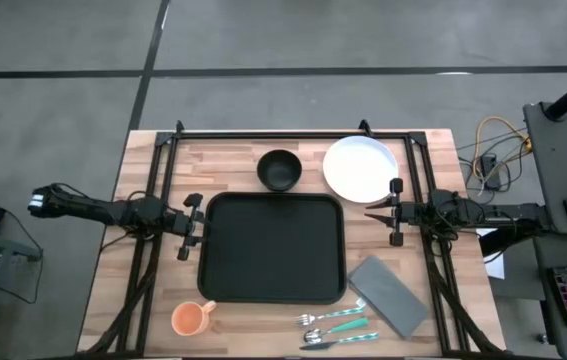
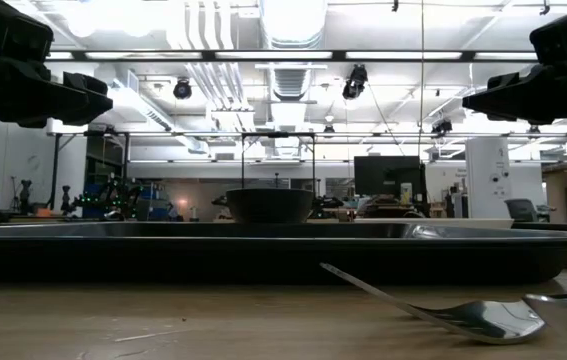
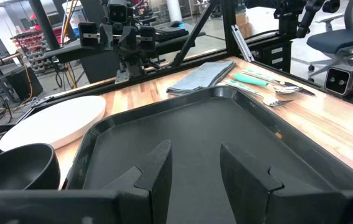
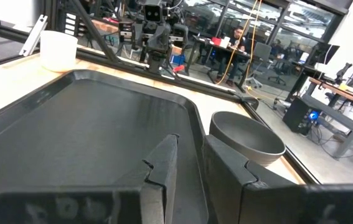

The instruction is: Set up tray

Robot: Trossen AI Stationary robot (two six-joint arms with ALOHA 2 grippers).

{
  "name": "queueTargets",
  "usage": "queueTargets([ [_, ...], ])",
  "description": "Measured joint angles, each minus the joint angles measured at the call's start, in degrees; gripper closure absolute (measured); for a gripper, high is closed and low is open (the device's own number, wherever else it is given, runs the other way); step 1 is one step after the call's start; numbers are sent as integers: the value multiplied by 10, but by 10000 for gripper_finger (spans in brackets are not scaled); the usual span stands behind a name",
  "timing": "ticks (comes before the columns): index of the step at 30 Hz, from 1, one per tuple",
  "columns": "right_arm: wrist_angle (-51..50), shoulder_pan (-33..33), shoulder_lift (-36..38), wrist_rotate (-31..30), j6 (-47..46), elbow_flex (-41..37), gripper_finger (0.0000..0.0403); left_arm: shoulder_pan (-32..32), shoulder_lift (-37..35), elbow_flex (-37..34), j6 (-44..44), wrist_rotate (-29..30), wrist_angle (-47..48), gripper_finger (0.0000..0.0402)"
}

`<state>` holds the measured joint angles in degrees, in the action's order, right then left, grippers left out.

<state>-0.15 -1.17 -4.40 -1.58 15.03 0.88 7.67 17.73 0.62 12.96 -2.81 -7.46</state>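
Observation:
The large black tray (image 1: 273,250) lies flat on the middle of the wooden table and shows in both wrist views (image 3: 213,130) (image 4: 89,124). My left gripper (image 1: 199,224) hovers open and empty over the tray's left rim, its fingers (image 3: 157,174) pointing toward the table's right. My right gripper (image 1: 370,212) hovers just off the tray's right rim, empty, with a narrow gap between its fingers (image 4: 164,165). In the low view both grippers hang well above the tray, the left (image 2: 103,100) and the right (image 2: 473,100).
A black bowl (image 1: 280,169) and a white plate (image 1: 360,168) stand beyond the tray's far edge. A grey napkin (image 1: 388,296) lies at the near right, teal-handled cutlery (image 1: 338,325) at the near edge, and an orange cup (image 1: 191,318) at the near left.

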Motion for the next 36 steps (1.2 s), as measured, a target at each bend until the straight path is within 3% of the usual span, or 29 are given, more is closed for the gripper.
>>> queueTargets([
  [10, 0, 0, 0, 0, 0, 0, 335, 0, 0, 0, 2, 0, 0, 285],
  [14, 0, 0, 0, 0, 0, 0, 335, 0, 0, 0, 121, 1, 0, 285],
  [17, 0, 0, -1, 0, 0, 0, 335, 0, 0, 0, 151, 1, 0, 285],
  [32, 0, 0, -1, 0, 0, 0, 335, 0, 0, 0, 137, -2, -17, 285],
  [36, 0, 0, -1, 0, 0, 0, 335, 0, 1, 0, 37, -7, -42, 285],
])
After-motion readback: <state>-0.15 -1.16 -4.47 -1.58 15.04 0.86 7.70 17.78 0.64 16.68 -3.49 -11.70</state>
